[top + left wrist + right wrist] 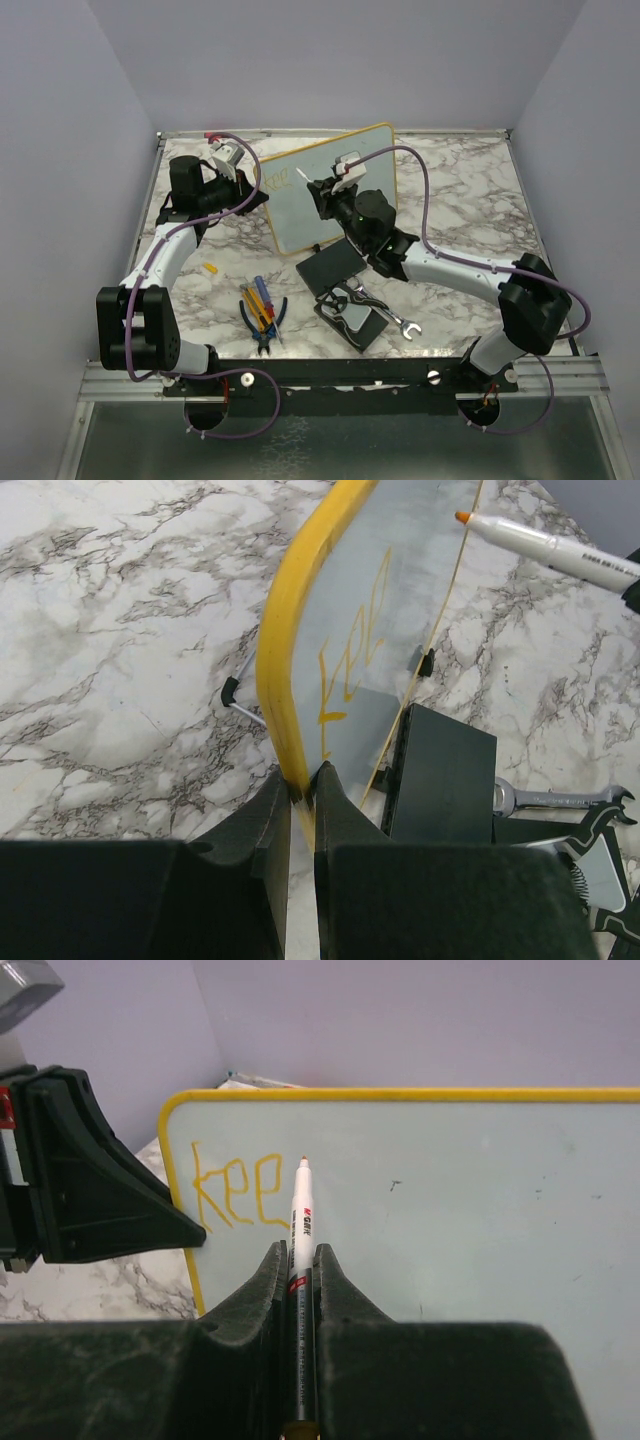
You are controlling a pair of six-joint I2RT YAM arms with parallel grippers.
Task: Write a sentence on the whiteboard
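My left gripper (pixel 302 780) pinches the yellow-framed glossy whiteboard (pixel 450 1220); right gripper (pixel 297 1258) clamps a white marker (pixel 300 1210). Open board lies right of orange lettering (pixel 235 1195).

Yellow-framed whiteboard (pixel 450 1210), orange lettering (pixel 235 1195), marbled table (pixel 120 630)

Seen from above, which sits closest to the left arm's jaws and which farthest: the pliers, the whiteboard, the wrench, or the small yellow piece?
1. whiteboard: its left edge is clamped in the jaws.
2. small yellow piece: on the table, toward the front left.
3. pliers: front centre.
4. wrench: front right.
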